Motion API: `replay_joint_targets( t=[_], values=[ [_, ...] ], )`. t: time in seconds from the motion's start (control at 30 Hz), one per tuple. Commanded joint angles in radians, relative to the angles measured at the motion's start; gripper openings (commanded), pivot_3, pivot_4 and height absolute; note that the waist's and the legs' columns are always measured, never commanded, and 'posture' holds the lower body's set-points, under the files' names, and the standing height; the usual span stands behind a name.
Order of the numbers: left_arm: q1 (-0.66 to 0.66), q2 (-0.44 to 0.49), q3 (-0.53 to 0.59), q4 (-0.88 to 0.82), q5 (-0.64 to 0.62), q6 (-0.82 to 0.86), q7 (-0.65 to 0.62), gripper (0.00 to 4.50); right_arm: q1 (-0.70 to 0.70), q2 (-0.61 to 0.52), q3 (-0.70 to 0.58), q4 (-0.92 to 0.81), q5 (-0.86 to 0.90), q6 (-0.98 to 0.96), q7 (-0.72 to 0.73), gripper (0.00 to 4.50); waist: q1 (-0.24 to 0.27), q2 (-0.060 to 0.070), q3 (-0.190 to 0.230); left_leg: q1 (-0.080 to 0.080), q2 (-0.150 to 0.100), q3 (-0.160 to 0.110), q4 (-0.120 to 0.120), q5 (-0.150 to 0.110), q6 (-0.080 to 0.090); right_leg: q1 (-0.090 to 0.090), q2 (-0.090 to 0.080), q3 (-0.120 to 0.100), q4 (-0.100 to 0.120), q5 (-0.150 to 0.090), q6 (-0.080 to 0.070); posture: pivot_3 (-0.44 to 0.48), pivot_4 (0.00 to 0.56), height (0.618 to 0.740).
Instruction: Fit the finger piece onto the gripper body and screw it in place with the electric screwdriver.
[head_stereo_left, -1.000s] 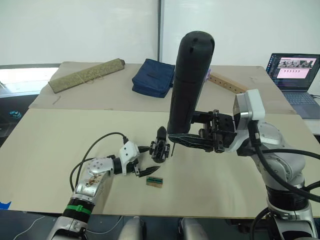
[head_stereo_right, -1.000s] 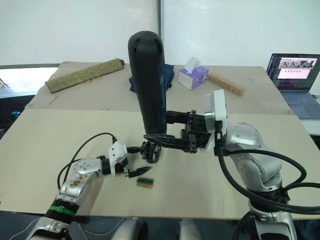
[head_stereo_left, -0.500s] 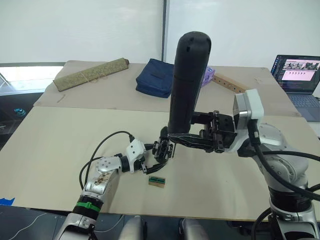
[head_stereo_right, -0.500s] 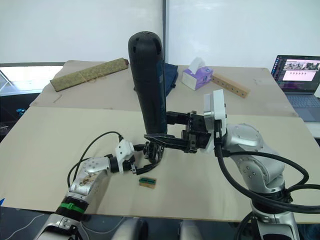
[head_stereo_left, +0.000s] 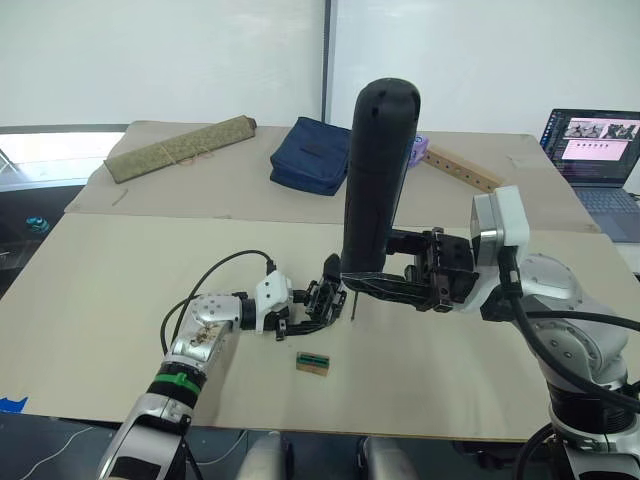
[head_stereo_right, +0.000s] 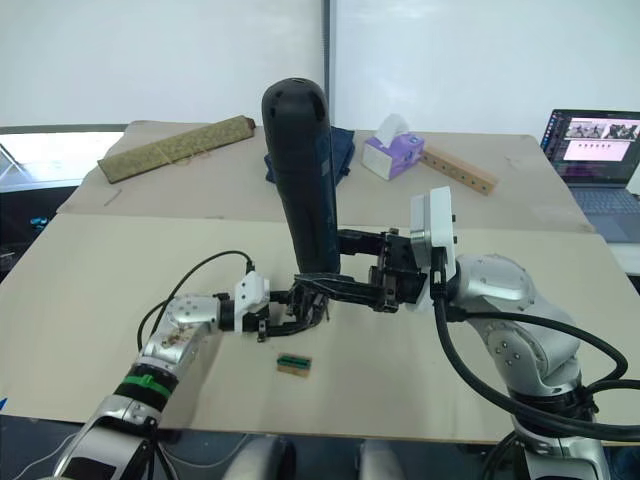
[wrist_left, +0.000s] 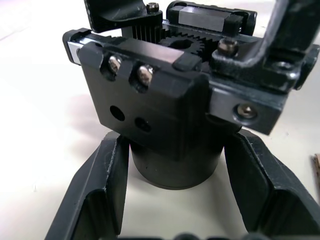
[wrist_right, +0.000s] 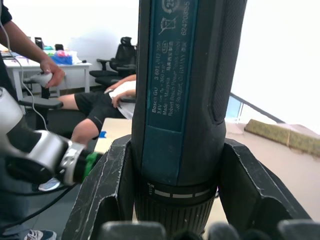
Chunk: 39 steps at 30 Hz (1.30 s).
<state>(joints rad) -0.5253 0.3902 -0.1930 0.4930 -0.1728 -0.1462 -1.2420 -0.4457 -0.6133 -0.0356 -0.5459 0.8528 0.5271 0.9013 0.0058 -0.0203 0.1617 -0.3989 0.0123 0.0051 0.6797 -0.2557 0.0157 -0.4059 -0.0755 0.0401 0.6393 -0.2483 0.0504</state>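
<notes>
Upright electric screwdriver (head_stereo_left: 375, 180) crowds the gripper body (head_stereo_left: 327, 300).

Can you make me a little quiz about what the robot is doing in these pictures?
1. True or false: the electric screwdriver is lying flat on the table.
2. What sits between the fingers of the left gripper? A) the gripper body B) a tissue box C) a laptop
3. Fill in the gap: the small tan block on the table has a ____ top.

Key:
1. False. It stands upright, held in the right gripper.
2. A.
3. Green.
</notes>
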Motion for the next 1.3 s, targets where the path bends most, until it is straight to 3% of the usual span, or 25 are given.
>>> replay_joint_targets(
  t=[0.03, 0.27, 0.3, 0.4, 0.67, 0.9, 1.3],
  values=[
    [-0.042, 0.005, -0.022, 0.07, 0.015, -0.047, -0.069, 2.28, -0.002, -0.009, -0.051, -0.056, 0.051, -0.004, -0.008, 1.92, 0.0, 0.0, 0.0, 0.0, 0.0, 0.0, 0.0, 0.0, 0.0, 0.0, 0.0, 0.0, 0.0, 0.0, 0.0, 0.0, 0.15, 0.74],
    [-0.055, -0.012, -0.007, 0.113, 0.028, -0.049, -0.045, 2.28, 0.018, -0.023, -0.064, -0.072, 0.064, -0.002, -0.025, 1.92, -0.004, 0.0, 0.0, 0.0, 0.0, 0.0, 0.0, 0.0, 0.0, 0.0, 0.0, 0.0, 0.001, 0.0, 0.0, 0.0, 0.15, 0.74],
    [-0.038, -0.011, -0.001, 0.102, 0.018, -0.045, -0.047, 3.31, 0.021, -0.025, -0.065, -0.072, 0.067, -0.002, -0.026, 1.92, -0.004, 0.0, 0.0, 0.0, 0.0, 0.0, 0.0, 0.0, 0.0, 0.0, 0.0, 0.0, 0.001, 0.0, 0.0, 0.0, 0.15, 0.74],
    [0.004, 0.004, 0.011, 0.073, 0.006, -0.042, -0.043, 4.46, 0.03, -0.033, -0.068, -0.074, 0.074, -0.003, -0.025, 1.92, -0.006, 0.0, 0.0, 0.0, 0.001, 0.0, 0.0, 0.0, 0.0, 0.0, 0.0, 0.0, 0.001, 0.0, 0.0, 0.0, 0.15, 0.74],
    [0.147, 0.033, 0.057, -0.125, -0.056, 0.091, 0.004, 4.46, 0.032, -0.031, -0.064, -0.063, 0.07, -0.012, -0.015, 1.92, -0.024, 0.0, 0.0, 0.001, 0.002, -0.001, 0.0, 0.0, 0.0, 0.0, 0.0, 0.001, 0.002, 0.0, 0.0, 0.0, 0.15, 0.74],
    [0.203, -0.006, 0.053, -0.264, -0.01, 0.144, 0.188, 4.46, 0.007, -0.01, -0.068, -0.047, 0.088, -0.006, -0.038, 1.92, -0.019, 0.0, 0.0, 0.001, 0.002, -0.001, 0.0, 0.0, 0.0, 0.0, -0.001, 0.001, 0.002, 0.0, 0.0, 0.0, 0.15, 0.74],
    [0.182, -0.048, 0.004, -0.269, 0.004, 0.162, 0.229, 4.46, -0.008, -0.019, -0.062, -0.046, 0.09, -0.008, -0.036, 1.92, -0.001, 0.0, 0.0, 0.001, 0.001, -0.001, 0.001, 0.0, 0.0, 0.001, -0.001, 0.001, 0.001, 0.0, 0.0, 0.0, 0.15, 0.74]
  ],
)
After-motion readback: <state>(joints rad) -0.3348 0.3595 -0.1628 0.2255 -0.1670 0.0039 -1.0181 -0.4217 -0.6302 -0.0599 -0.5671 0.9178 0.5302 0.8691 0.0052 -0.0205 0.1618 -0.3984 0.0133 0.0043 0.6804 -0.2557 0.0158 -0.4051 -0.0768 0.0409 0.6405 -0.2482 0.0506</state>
